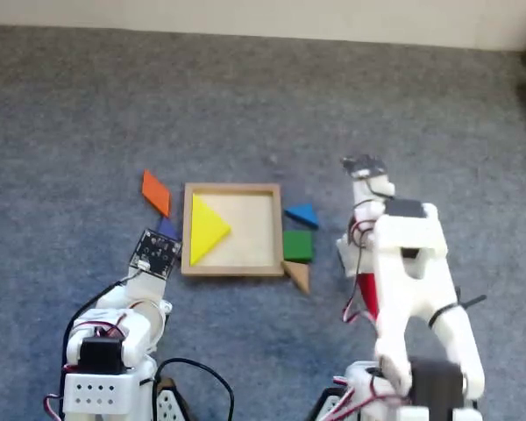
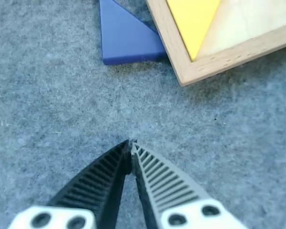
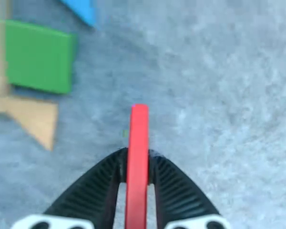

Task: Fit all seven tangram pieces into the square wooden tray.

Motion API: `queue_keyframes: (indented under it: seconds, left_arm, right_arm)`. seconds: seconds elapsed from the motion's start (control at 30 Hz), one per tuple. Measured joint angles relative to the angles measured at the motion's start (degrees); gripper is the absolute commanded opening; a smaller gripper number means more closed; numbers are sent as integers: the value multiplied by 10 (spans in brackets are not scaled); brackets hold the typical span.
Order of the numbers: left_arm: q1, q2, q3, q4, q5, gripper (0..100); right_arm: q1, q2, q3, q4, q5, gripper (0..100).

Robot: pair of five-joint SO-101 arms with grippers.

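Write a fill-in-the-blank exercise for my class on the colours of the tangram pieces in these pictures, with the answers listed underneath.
1. The large triangle inside the wooden tray is coloured ____.
2. The right claw is shut on a thin piece whose colour is ____.
3. The square piece on the carpet beside the tray is ____.
4. The triangle nearest the left claw is dark ____.

Missing words: yellow; red; green; blue.

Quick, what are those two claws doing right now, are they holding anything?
Left gripper: closed, empty.
Right gripper: closed on the red piece.
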Motion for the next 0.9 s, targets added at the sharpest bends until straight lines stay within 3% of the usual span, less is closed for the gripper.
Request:
queue_keyframes:
  seconds: [0.33,0.9]
  left_arm:
    - [0,0,0,0,0,5]
    - [0,0,0,0,0,5]
  right_arm:
    - [-143,-63,0,-4,127,5]
    - [-236,104,1,-427,331,5]
